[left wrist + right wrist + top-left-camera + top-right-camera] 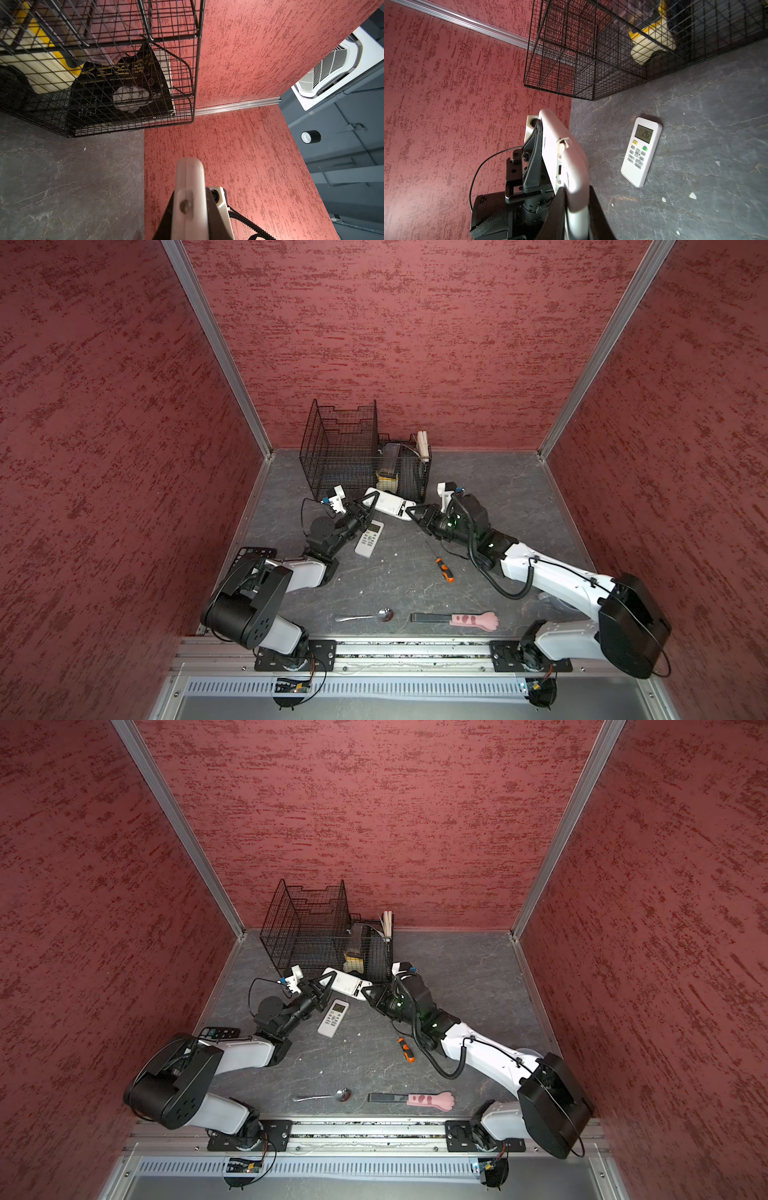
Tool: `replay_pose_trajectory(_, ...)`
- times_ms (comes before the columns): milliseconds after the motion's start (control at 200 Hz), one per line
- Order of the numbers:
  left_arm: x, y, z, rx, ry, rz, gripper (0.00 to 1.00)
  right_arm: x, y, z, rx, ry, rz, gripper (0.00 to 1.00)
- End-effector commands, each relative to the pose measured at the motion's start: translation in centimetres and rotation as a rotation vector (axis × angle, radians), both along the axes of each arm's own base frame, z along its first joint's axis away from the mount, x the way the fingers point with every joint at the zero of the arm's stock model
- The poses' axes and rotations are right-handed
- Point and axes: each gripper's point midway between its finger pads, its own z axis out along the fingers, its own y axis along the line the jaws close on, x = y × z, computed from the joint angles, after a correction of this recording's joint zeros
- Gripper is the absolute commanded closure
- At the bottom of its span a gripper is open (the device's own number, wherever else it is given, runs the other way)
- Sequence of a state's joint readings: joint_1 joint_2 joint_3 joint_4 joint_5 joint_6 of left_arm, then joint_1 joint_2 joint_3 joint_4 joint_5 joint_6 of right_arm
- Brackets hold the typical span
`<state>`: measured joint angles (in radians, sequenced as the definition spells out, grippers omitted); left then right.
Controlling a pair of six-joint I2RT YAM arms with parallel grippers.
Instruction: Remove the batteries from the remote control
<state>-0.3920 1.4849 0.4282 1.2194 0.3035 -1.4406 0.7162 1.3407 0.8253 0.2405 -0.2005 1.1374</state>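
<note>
Nearest my end of the table there's a spoon and a pink cat-paw scraper, lying near each other but not touching. A bit further in, right of the middle, a screwdriver lies on its own. Past that, a second remote lies face up with 26 on its display, just beside the left arm.

Then the main bit: the white remote is held up between both arms, right in front of the wire basket. The left gripper is clamped tight on its left end. The right gripper is pinching the other end, with a black finger on either side of the body in the wrist view.

The batteries I honestly can't make out. There's a dark patch near the right end of the held remote in both top views, but it's too small to call.

Furthest back, the basket holds a yellow-and-white brush and a dark book, close to the red back wall.
</note>
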Motion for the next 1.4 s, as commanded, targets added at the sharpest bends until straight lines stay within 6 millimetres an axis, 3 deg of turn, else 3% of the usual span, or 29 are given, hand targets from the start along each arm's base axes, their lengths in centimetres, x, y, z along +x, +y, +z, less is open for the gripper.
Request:
replay_pose_trajectory(0,-0.4,-1.0,0.2,0.055,-0.041,-0.031,1.00,-0.3,-0.2,1.3,0.030,-0.019,0.000,0.84)
replay_pose_trajectory(446,-0.4,-1.0,0.4,0.048,-0.042,-0.033,1.00,-0.3,-0.1,1.3,0.045,-0.033,0.004,0.95)
replay_pose_trajectory(721,-0.4,-1.1,-0.3,0.064,-0.027,-0.038,1.00,0.1,-1.1,4.4,0.063,-0.130,0.004,1.00)
replay_pose_trajectory(867,-0.7,-1.6,-1.1,0.096,-0.013,-0.056,1.00,1.4,-5.2,4.7,-0.044,-0.149,-0.073,1.00)
replay_pose_trajectory(987,-1.2,-2.3,-2.1,0.135,0.005,-0.076,1.00,3.1,-10.2,2.8,-0.246,-0.126,-0.168,1.00)
replay_pose_trajectory(1228,-2.5,-3.5,-2.6,0.190,0.014,-0.097,1.00,5.6,-19.5,-5.3,-0.612,0.035,-0.347,1.00)
replay_pose_trajectory(1393,-3.4,-3.9,-2.3,0.226,0.007,-0.108,1.00,7.0,-23.5,-9.4,-0.821,0.131,-0.406,1.00)
